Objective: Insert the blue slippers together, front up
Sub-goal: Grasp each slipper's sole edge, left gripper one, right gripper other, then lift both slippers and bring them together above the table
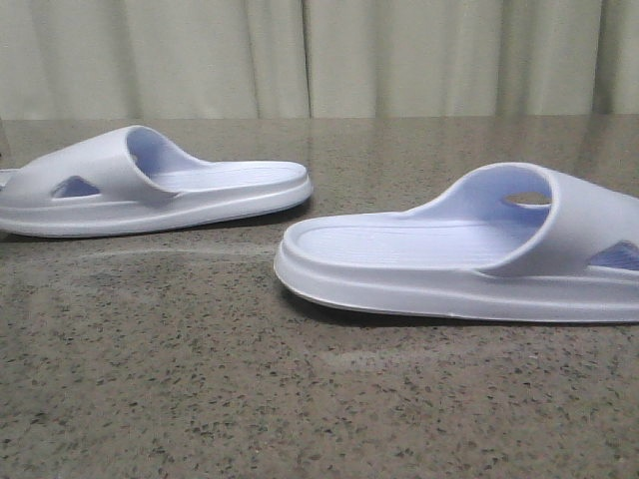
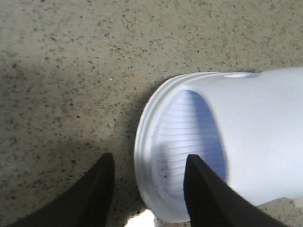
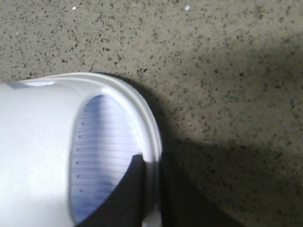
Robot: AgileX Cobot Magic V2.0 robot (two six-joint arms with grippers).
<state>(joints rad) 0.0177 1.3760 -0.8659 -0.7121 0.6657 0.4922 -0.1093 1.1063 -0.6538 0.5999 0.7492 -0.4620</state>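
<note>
Two pale blue-white slippers lie soles down on the speckled stone table, the left slipper (image 1: 150, 195) further back and the right slipper (image 1: 449, 264) nearer. Neither gripper shows in the front view. In the left wrist view my left gripper (image 2: 148, 158) is open, and its black fingers (image 2: 100, 189) straddle the rim at the strap end of the left slipper (image 2: 265, 132), one outside on the table side and one over the ribbed footbed. In the right wrist view my right gripper (image 3: 150, 161) is shut on the rim of the right slipper (image 3: 33, 142), with one finger on the footbed and one outside.
The stone table (image 1: 300, 399) runs back to a pale curtain (image 1: 319, 55). The slippers' open ends face each other with a gap of bare table between them. The strap end of each slipper runs out of the front view at its side edge.
</note>
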